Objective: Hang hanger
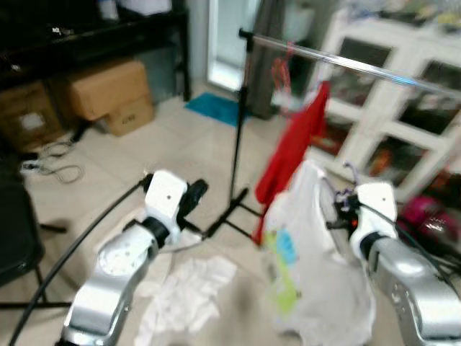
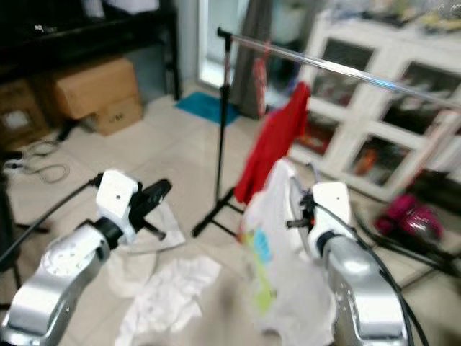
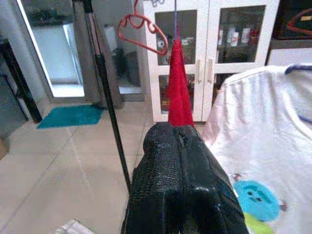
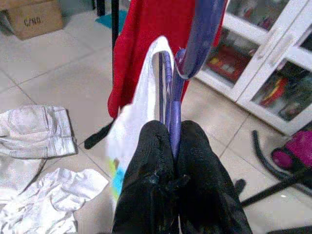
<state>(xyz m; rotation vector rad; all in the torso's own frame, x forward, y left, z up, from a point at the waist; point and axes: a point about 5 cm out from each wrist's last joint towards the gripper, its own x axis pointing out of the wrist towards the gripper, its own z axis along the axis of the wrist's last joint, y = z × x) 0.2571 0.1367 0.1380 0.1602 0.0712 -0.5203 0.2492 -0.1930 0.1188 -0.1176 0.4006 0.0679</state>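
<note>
Right gripper (image 4: 173, 146) clamped on the purple hanger (image 4: 195, 39), fingers pinching its stem; the white shirt (image 1: 317, 267) with the blue and green print hangs from it, near right, just in front of the rack. Left gripper (image 3: 183, 161) pressed together, holding nothing, raised at near left. Clothes rack (image 1: 346, 63) runs across far right (head views blurred), a red garment (image 1: 292, 148) hanging from its bar beside a red hanger (image 3: 144, 29). White clothes (image 1: 184, 292) lie crumpled on the tile floor (image 1: 187, 144). Cardboard boxes (image 1: 108, 90) far left.

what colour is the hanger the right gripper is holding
Purple hanger, clearest in the right wrist view.
</note>
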